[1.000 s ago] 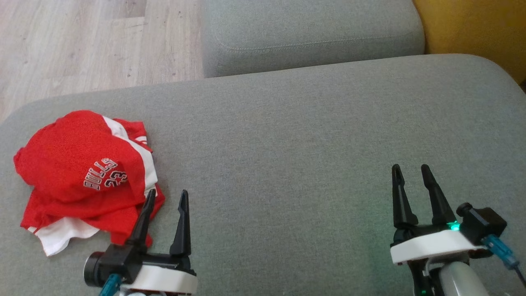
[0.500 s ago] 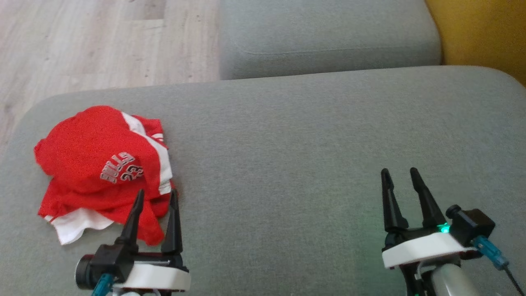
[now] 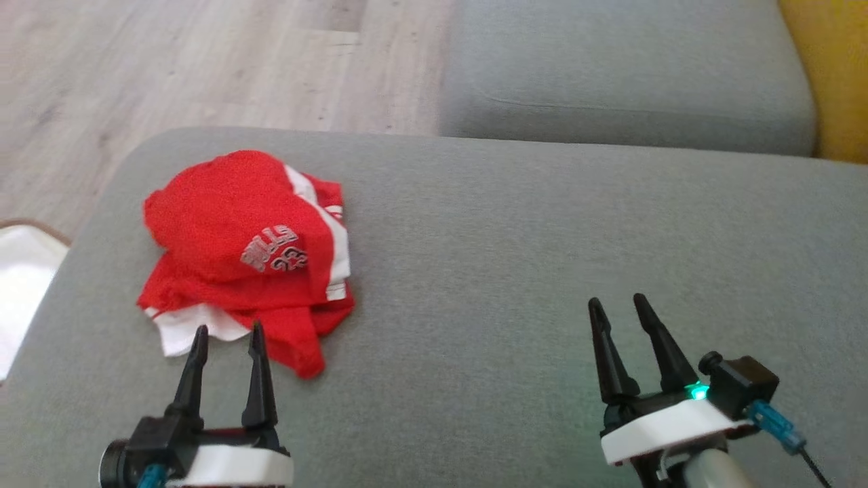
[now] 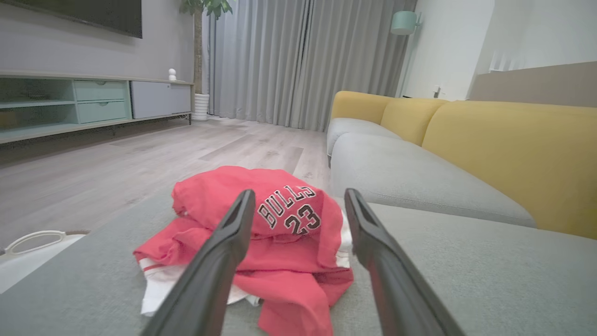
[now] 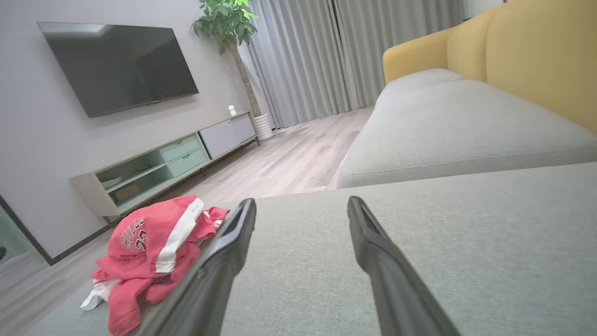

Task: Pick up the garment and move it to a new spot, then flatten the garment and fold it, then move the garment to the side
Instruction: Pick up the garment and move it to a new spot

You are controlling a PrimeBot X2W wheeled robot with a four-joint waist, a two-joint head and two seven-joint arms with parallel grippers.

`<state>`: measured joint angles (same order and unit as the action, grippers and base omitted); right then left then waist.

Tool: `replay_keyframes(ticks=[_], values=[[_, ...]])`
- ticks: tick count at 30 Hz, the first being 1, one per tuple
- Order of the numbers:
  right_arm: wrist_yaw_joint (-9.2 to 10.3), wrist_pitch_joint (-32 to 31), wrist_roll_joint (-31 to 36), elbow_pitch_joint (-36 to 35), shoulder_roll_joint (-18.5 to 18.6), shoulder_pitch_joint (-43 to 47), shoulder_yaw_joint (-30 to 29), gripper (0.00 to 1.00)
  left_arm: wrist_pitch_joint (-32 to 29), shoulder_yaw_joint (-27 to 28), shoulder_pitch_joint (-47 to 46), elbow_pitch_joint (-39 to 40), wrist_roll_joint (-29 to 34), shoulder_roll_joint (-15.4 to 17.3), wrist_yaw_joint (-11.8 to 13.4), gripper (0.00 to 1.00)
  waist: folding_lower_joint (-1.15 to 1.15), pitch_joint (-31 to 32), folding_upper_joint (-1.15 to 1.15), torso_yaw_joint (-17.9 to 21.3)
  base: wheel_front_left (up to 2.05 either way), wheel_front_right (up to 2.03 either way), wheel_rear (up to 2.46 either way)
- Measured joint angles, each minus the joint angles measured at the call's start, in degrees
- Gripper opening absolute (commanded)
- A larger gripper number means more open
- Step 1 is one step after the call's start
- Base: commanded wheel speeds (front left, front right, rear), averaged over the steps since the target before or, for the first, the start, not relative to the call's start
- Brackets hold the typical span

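Grey sofa seat (image 3: 515,257) spreads wide in front of me, with pale wood floor (image 3: 169,61) beyond its far left corner. At the left edge of the head view a white object (image 3: 20,285) sits on the floor beside the seat; I cannot tell what it is.

Next comes the garment (image 3: 230,237), a red jersey with white trim, crumpled in a heap near the left end of the seat. The left wrist view reads "BULLS 23" on its top fold.

My left tool (image 3: 228,327) sits on the near side of that heap, open and holding nothing. Its two fingers (image 4: 219,261) point at the cloth and frame the heap between them in the left wrist view. The tips sit at the white hem, and I cannot tell whether they touch it.

My right tool (image 3: 617,299) is over bare grey fabric, well apart from the garment, spread wide and empty, with a green light (image 3: 695,391) lit on its base.

Behind the seat to the right lies a second grey cushion (image 3: 610,74), with a yellow backrest (image 3: 837,74) at the far right. The right wrist view takes in a wall-mounted television (image 5: 116,65), a long low cabinet (image 5: 163,163), a potted plant (image 5: 224,23) and grey curtains (image 5: 317,60).
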<state>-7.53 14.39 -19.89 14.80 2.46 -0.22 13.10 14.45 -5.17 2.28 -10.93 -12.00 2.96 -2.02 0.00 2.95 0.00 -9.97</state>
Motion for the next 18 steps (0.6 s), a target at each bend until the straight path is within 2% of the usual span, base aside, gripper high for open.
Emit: replay_keyframes(ticks=[7,13,18], values=[[0.0,0.0,-1.18,-0.08,0.02,1.23,1.96,1.0,0.0,0.88,1.64,-0.02,0.48,0.01,0.08,1.0,0.0,0.77,0.0,-4.91,0.0,0.0,0.0],[0.0,0.0,-1.79,-0.12,0.02,1.23,2.68,1.0,0.0,1.89,1.69,-0.01,0.62,0.01,0.01,1.0,0.0,1.12,0.0,-6.6,0.0,0.0,0.0],[0.0,0.0,-1.79,-0.32,0.02,1.22,3.18,1.0,0.0,3.45,1.56,-0.1,2.15,0.22,-0.56,1.0,0.0,0.37,0.0,-6.36,0.0,0.0,0.0]])
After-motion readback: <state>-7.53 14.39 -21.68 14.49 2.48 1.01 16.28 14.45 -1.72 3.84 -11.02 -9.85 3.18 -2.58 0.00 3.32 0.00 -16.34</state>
